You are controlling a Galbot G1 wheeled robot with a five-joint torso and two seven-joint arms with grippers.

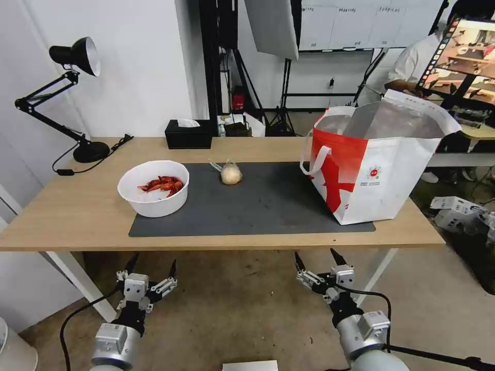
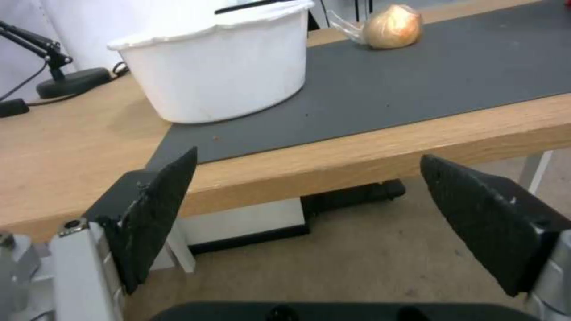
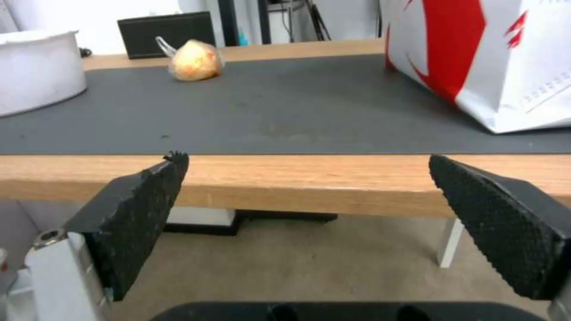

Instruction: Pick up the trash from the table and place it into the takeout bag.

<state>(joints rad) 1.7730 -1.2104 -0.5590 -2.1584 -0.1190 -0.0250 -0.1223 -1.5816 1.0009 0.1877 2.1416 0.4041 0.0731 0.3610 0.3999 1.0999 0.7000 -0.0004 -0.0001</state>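
Table point(image 1: 67, 211): we see the long light-wood top ahead of both grippers and slightly lower than them; its near edge runs across just beyond the fingertips in both wrist views.
Dark grey mat point(image 1: 268, 206): it lies on the table and carries all the task's things.
Takeout bag point(image 1: 376, 159): red and white, standing open on the far right part of the mat, ahead and to the right of our right gripper point(image 1: 315, 262). Its mouth is high, so we judge that anything must be lifted well above the rim before it is let go.
White bowl of crayfish shells point(image 1: 153, 188): on the left end of the mat, straight ahead of our left gripper point(image 1: 153, 265) and the trash nearest to it. We should take it by the rim and keep it level, or the shells may spill.
Knotted plastic bag point(image 1: 230, 173): farther in, between the bowl and the takeout bag; soft, so a pinch at the knot seems safest.
Left gripper: in front of the table edge, slightly above the top, fingers wide apart, holding nothing.
Right gripper: the same, spread and empty.
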